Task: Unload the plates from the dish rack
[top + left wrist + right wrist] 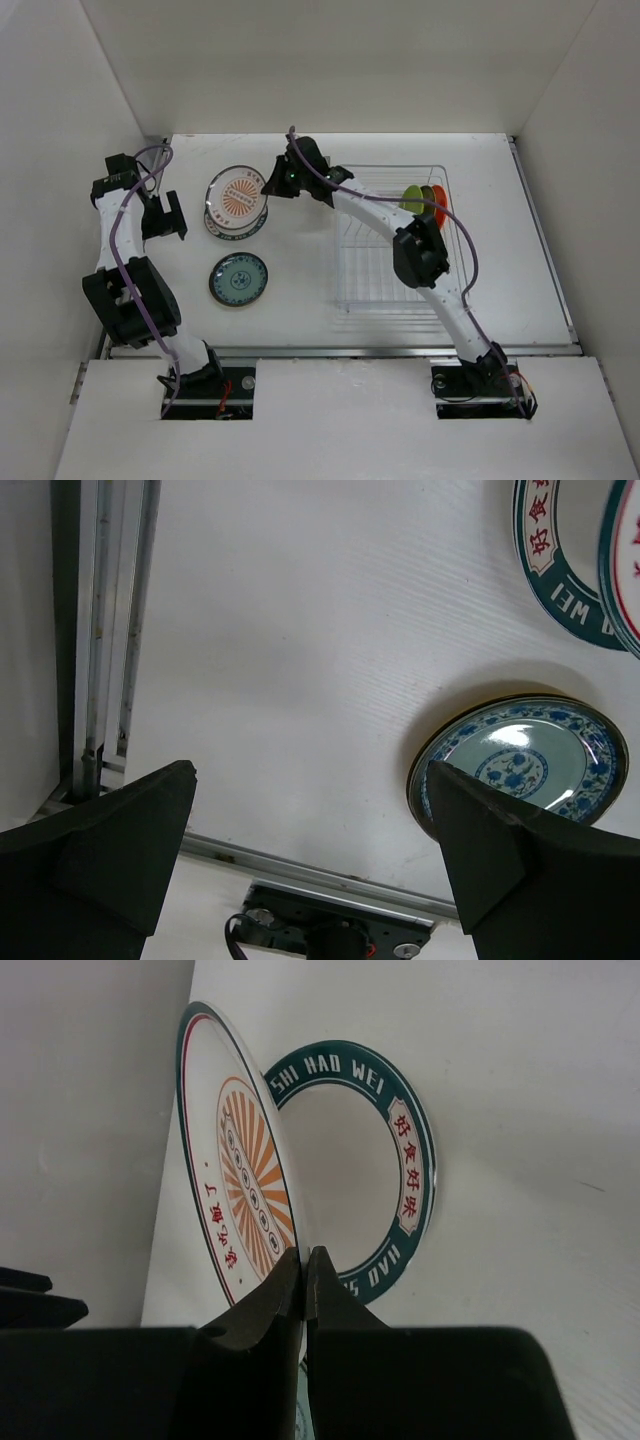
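Observation:
My right gripper (pixel 272 183) (pixel 305 1252) is shut on the rim of the white plate with the orange centre (pixel 238 197) (pixel 235 1180). That plate hangs just over the white plate with the dark teal rim (pixel 222 232) (pixel 405 1150), which lies on the table. The teal patterned plate (pixel 238 279) (pixel 530 755) lies flat nearer the front. In the dish rack (pixel 360 285) a lime green plate (pixel 411 198) and an orange plate (pixel 439 205) stand on edge at the far end. At the left, my left gripper (pixel 165 215) (pixel 310 770) is open and holds nothing.
White walls close in the table on the left, back and right. A metal rail (pixel 300 865) runs along the front edge. The right arm (pixel 370 212) reaches across the rack's far left corner.

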You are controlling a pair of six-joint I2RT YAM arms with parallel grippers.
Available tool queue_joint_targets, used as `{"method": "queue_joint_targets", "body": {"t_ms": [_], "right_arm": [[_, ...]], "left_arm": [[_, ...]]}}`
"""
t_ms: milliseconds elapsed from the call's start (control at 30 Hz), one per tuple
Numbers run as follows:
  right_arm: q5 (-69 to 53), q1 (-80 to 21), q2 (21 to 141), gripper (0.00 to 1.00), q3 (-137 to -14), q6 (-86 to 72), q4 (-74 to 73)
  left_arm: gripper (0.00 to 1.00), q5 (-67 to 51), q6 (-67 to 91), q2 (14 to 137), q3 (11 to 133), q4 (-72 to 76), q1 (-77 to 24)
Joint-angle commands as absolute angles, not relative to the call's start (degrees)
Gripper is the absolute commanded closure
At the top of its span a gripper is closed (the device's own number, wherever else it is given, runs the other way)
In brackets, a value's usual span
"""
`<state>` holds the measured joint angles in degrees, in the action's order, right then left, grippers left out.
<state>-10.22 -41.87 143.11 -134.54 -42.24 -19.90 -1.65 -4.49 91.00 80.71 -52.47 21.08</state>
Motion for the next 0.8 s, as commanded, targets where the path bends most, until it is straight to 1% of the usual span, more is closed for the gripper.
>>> {"method": "queue_joint_targets", "body": {"t_ms": [0, 133, 200, 233, 267, 300, 400, 500, 567, 600, 633, 767], "right_arm": [[-15.91, -41.92, 145.17, 1.0, -138.16, -50.09, -5.29], [-15.83, -42.54, 148.27, 1.0, -138.16, -54.05, -5.27], [-15.04, -42.54, 149.15, 0.94, -138.16, -54.76, -6.23], [-14.25, -42.54, 149.15, 0.89, -137.47, -54.76, -6.94], [-14.24, -42.54, 149.15, 0.73, -137.46, -54.76, -6.94], [-13.54, -42.54, 149.15, 0.64, -136.85, -54.76, -7.81], [-15.11, -42.54, 149.15, 0.35, -136.85, -54.76, -8.44], [-16.17, -42.54, 148.63, 0.3, -137.63, -54.76, -13.43], [-14.77, -43.68, 147.31, 0.3, -137.64, -53.18, -16.16], [-13.72, -43.68, 145.65, 0.26, -137.64, -52.04, -19.3], [-11.88, -44.38, 144.76, 0.12, -137.64, -52.03, -20.9], [-10.55, -45.7, 141.77, 0.1, -136.59, -50.1, -27.41]], "left_arm": [[0.0, -1.14, -4.92, 91.23, 81.74, -51.94, 21.09], [0.0, -1.14, -5.45, 91.85, 81.21, -51.42, 21.09], [0.0, -1.14, -5.45, 92.46, 81.21, -51.42, 21.09], [0.0, -1.14, -5.45, 92.46, 81.21, -51.42, 21.09], [0.0, -1.14, -5.45, 92.46, 81.21, -51.42, 21.09], [0.0, -1.14, -5.45, 92.46, 81.21, -51.42, 21.09], [0.0, -1.14, -5.98, 92.46, 81.21, -51.42, 21.09], [0.0, -1.14, -5.98, 92.46, 81.21, -51.42, 21.09], [0.0, -1.67, -5.98, 92.46, 81.21, -51.42, 21.09], [0.0, -1.67, -5.98, 92.46, 81.21, -51.42, 21.09], [0.0, -2.28, -5.98, 92.46, 81.21, -51.42, 21.09], [0.0, -2.99, -5.98, 91.94, 81.21, -52.55, 21.09]]}}
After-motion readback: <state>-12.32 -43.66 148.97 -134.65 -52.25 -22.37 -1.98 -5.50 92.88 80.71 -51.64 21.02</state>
